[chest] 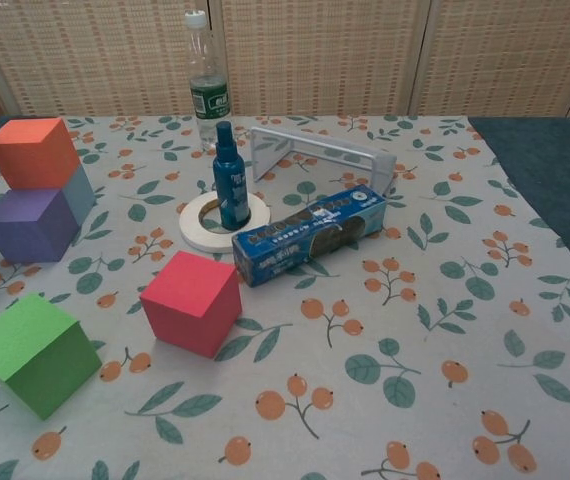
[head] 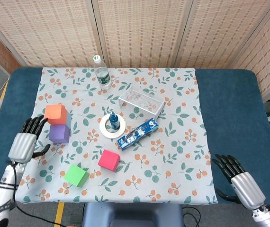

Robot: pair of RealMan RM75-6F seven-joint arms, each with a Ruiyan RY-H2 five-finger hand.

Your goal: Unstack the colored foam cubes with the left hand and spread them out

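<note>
An orange cube (head: 56, 113) (chest: 32, 151) sits atop a stack, with a purple cube (head: 59, 133) (chest: 31, 224) in front of it and a grey-blue cube (chest: 81, 191) partly hidden under the orange one. A green cube (head: 76, 175) (chest: 33, 350) and a pink cube (head: 109, 160) (chest: 191, 302) lie apart near the table's front. My left hand (head: 25, 143) hovers open just left of the stack, touching nothing; the chest view shows only a fingertip of it. At the front right corner my right hand (head: 239, 181) is open and empty.
A water bottle (head: 101, 73) stands at the back. A white wire basket (head: 141, 102), a blue spray bottle (head: 113, 120) inside a tape ring (head: 105, 130), and a blue biscuit packet (head: 137, 134) occupy the middle. The floral cloth (head: 173, 156) ends short of the blue table edges.
</note>
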